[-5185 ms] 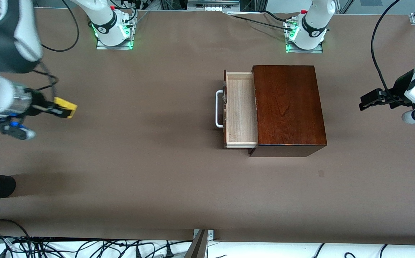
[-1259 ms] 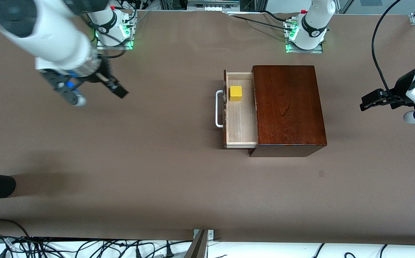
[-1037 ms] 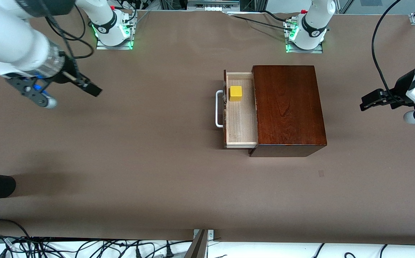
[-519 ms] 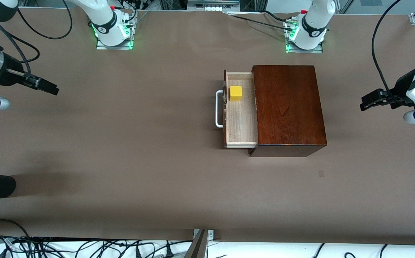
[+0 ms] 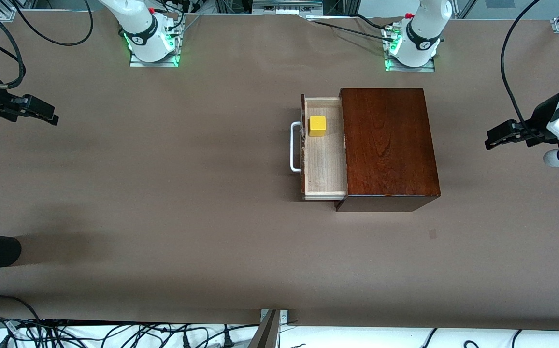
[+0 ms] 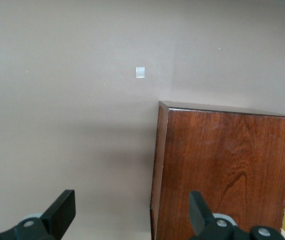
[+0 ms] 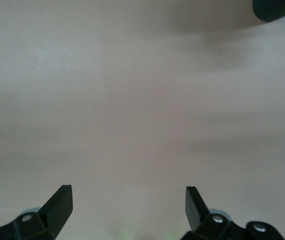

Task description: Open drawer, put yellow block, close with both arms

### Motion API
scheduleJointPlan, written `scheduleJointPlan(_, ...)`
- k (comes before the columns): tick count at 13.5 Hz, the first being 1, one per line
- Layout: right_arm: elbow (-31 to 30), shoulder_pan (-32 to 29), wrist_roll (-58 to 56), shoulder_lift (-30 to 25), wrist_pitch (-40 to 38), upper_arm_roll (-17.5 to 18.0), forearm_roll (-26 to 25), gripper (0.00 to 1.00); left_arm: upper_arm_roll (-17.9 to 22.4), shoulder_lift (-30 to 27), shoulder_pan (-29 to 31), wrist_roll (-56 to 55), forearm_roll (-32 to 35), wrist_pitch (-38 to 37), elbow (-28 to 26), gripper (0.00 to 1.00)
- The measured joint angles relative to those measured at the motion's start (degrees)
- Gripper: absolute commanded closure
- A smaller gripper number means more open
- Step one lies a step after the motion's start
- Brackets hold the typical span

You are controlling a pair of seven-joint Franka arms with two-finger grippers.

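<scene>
Currently the drawer [image 5: 324, 147] stands pulled out of its mahogany box [image 5: 388, 145], with the yellow block [image 5: 317, 125] lying in its twelve-o'clock end. Right gripper [image 5: 42, 113] hangs empty, fingers spread, over bare table [image 5: 163, 203] at nine o'clock. Left gripper [image 5: 494, 137] waits at three o'clock, seemingly empty, fingers apart.

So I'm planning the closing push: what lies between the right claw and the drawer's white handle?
Only bare brown table, as the front view shows. The right claw, open, hangs over the right arm's end; the drawer is open, its handle untouched.
</scene>
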Motion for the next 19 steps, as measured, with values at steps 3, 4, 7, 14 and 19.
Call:
scheduleJointPlan(3,0.0,-0.1,-0.4,0.0,0.2,0.5,-0.6,0.0,0.0,0.0,0.0,0.0,0.0,0.0,0.0,0.0)
scheduleJointPlan(4,0.0,0.0,-0.4,0.0,0.2,0.5,-0.7,0.0,0.0,0.0,0.0,0.0,0.0,0.0,0.0,0.0)
scheduleJointPlan(7,0.0,-0.1,-0.4,0.0,0.2,0.6,-0.7,0.0,0.0,0.0,0.0,0.0,0.0,0.0,0.0,0.0)
scheduleJointPlan(14,-0.1,-0.1,-0.4,0.6,0.3,0.9,-0.7,0.0,0.1,0.0,0.0,0.0,0.0,0.2,0.2,0.0)
scheduleJointPlan(19,0.0,-0.1,-0.4,0.6,0.6,0.9,-0.7,0.0,0.1,0.0,0.1,0.0,0.0,0.3,0.3,0.0)
